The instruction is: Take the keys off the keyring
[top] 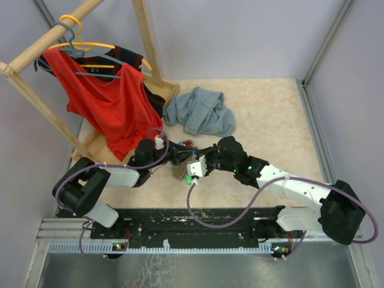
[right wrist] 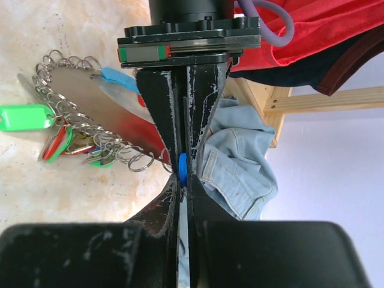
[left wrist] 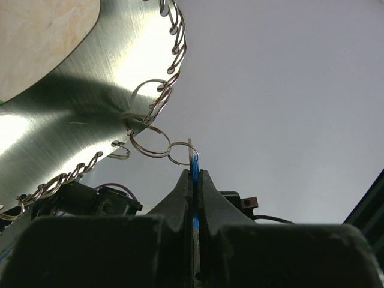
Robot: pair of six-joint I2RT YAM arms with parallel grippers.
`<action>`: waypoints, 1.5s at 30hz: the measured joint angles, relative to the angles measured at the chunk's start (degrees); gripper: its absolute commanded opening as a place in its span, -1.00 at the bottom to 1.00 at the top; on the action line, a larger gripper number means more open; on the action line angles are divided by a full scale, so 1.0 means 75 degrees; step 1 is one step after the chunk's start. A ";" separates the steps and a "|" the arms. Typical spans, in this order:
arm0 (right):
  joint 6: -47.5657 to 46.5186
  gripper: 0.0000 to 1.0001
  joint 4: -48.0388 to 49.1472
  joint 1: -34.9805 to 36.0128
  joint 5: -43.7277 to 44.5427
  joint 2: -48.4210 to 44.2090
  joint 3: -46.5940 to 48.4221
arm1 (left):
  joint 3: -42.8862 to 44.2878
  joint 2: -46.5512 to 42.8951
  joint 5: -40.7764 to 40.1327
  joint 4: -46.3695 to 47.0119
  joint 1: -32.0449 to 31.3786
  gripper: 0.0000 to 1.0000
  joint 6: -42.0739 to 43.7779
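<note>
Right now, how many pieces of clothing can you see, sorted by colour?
Red top, hanging on the rack: 1
Light blue denim garment, lying crumpled on the table: 1
Dark garment, mostly hidden behind the red one: 1
Total: 3

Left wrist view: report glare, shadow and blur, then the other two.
Left wrist: glare on the metal plate, shadow band across it, left end effector soft around the blue key. Right wrist: right end effector dark and blurred, chain sharp. Top external: even light, keys tiny and cluttered.
</note>
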 measured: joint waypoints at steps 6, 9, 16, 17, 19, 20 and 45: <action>0.0085 -1.00 0.0125 0.0026 0.0125 0.0000 0.0003 | -0.0201 0.0047 -0.0012 0.0656 0.0006 -0.16 -0.0093; 0.0309 -1.00 -0.0017 0.0003 0.0067 0.0000 0.0041 | -0.0309 0.0198 0.0044 0.1291 0.0006 -0.09 -0.0073; 0.1265 -1.00 -0.0842 -0.0481 -0.0813 -0.0006 0.0548 | -0.0866 0.0312 0.0143 0.2728 0.0029 0.01 0.0396; 0.1396 -1.00 -0.0982 -0.0574 -0.0953 -0.0006 0.0615 | -0.0953 0.0259 0.0149 0.2824 0.0044 0.02 0.0530; 0.1641 -1.00 -0.1227 -0.0731 -0.1227 -0.0006 0.0734 | -0.1169 0.0064 0.0146 0.2996 0.0058 0.04 0.0863; 0.1754 -1.00 -0.1314 -0.0793 -0.1358 -0.0006 0.0781 | -0.1282 -0.0050 0.0143 0.3069 0.0058 0.04 0.1011; 0.3162 -1.00 -0.3255 -0.1856 -0.4357 0.0309 0.2372 | -0.2294 -0.4945 0.0085 0.1976 0.0125 0.38 1.1675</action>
